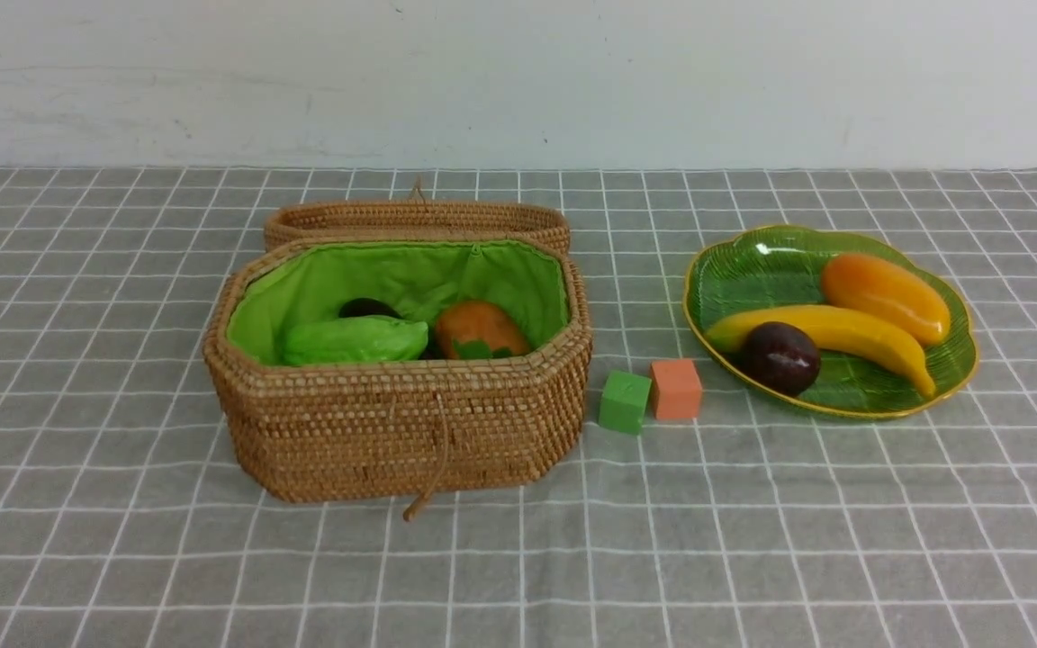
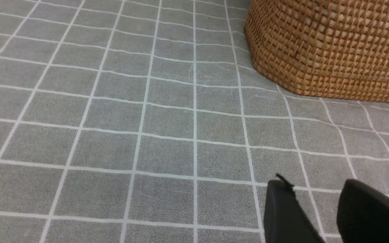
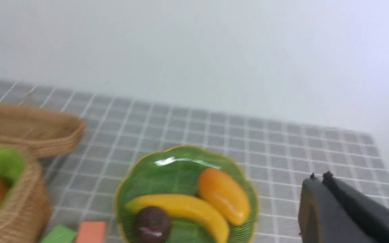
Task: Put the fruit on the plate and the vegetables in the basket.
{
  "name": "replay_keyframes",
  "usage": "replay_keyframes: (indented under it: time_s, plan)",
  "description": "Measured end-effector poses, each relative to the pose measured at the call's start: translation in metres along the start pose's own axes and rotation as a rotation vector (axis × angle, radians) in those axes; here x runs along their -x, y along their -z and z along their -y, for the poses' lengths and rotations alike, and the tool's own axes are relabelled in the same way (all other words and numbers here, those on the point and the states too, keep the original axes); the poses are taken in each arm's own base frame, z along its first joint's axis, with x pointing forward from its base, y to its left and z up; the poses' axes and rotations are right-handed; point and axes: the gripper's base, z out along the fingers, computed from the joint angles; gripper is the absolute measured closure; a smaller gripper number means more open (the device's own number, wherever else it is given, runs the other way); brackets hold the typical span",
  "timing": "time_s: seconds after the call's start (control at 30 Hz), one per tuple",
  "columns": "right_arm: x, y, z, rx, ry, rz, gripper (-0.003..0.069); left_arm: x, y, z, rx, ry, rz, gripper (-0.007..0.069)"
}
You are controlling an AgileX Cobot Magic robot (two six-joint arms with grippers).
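Observation:
The woven basket (image 1: 392,423) stands open at centre-left. Its green lining holds the light green gourd (image 1: 355,340), the dark end of the eggplant (image 1: 367,309) and the orange-brown lump (image 1: 480,328). The white radish is hidden. The green plate (image 1: 752,270) at the right holds the mango (image 1: 886,297), the banana (image 1: 834,333) and the mangosteen (image 1: 780,357). No gripper shows in the front view. My left gripper (image 2: 316,189) is open and empty over bare cloth, near the basket wall (image 2: 329,47). My right gripper (image 3: 320,176) is shut and empty, apart from the plate (image 3: 167,175).
The basket lid (image 1: 417,219) lies behind the basket. A green cube (image 1: 624,401) and an orange cube (image 1: 676,389) sit between the basket and the plate. A grey checked cloth covers the table, with a white wall at the back.

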Motion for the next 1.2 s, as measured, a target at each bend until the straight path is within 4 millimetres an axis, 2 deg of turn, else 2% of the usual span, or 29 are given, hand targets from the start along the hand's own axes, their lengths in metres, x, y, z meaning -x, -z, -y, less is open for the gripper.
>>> replay_keyframes:
  time_s: [0.07, 0.13, 0.17, 0.2, 0.23, 0.27, 0.33, 0.37, 0.4, 0.43, 0.5, 0.6, 0.73, 1.2]
  plan:
    - [-0.031, 0.013, 0.003, -0.037, 0.016, 0.070, 0.0660, 0.000, 0.000, 0.000, 0.000, 0.000, 0.000, 0.0386]
    - [-0.075, 0.019, 0.002, -0.058, 0.060, 0.084, 0.0659, 0.000, 0.000, 0.000, 0.000, 0.000, 0.000, 0.0386]
    - [-0.078, 0.020, 0.002, -0.063, 0.072, 0.088, 0.0659, 0.000, 0.000, 0.000, 0.000, 0.000, 0.000, 0.0386]
    - [-0.103, 0.028, -0.001, -0.069, 0.115, 0.128, 0.0657, 0.000, 0.000, 0.000, 0.000, 0.000, 0.000, 0.0386]
    - [-0.110, 0.033, -0.002, -0.071, 0.125, 0.148, 0.0656, 0.000, 0.000, 0.000, 0.000, 0.000, 0.000, 0.0386]
    - [-0.143, 0.040, -0.006, -0.067, 0.152, 0.176, 0.0655, 0.000, 0.000, 0.000, 0.000, 0.000, 0.000, 0.0386]
    - [-0.175, 0.048, -0.009, -0.070, 0.110, 0.203, 0.0655, 0.000, 0.000, 0.000, 0.000, 0.000, 0.000, 0.0386]
    - [-0.179, 0.048, -0.010, -0.070, 0.096, 0.206, 0.0654, 0.000, 0.000, 0.000, 0.000, 0.000, 0.000, 0.0386]
    - [-0.202, 0.050, -0.011, -0.079, 0.044, 0.203, 0.0654, 0.000, 0.000, 0.000, 0.000, 0.000, 0.000, 0.0386]
    - [-0.209, 0.052, -0.012, -0.087, 0.018, 0.211, 0.0654, 0.000, 0.000, 0.000, 0.000, 0.000, 0.000, 0.0386]
    - [-0.248, 0.047, -0.014, -0.120, -0.074, 0.171, 0.0654, 0.000, 0.000, 0.000, 0.000, 0.000, 0.000, 0.0386]
    - [-0.279, 0.044, -0.011, -0.189, -0.137, 0.023, 0.0652, 0.000, 0.000, 0.000, 0.000, 0.000, 0.000, 0.0386]
    - [-0.287, 0.046, -0.008, -0.234, -0.125, -0.075, 0.0648, 0.000, 0.000, 0.000, 0.000, 0.000, 0.000, 0.0386]
    - [-0.286, 0.045, -0.010, -0.214, -0.187, -0.060, 0.0636, 0.000, 0.000, 0.000, 0.000, 0.000, 0.000, 0.0386]
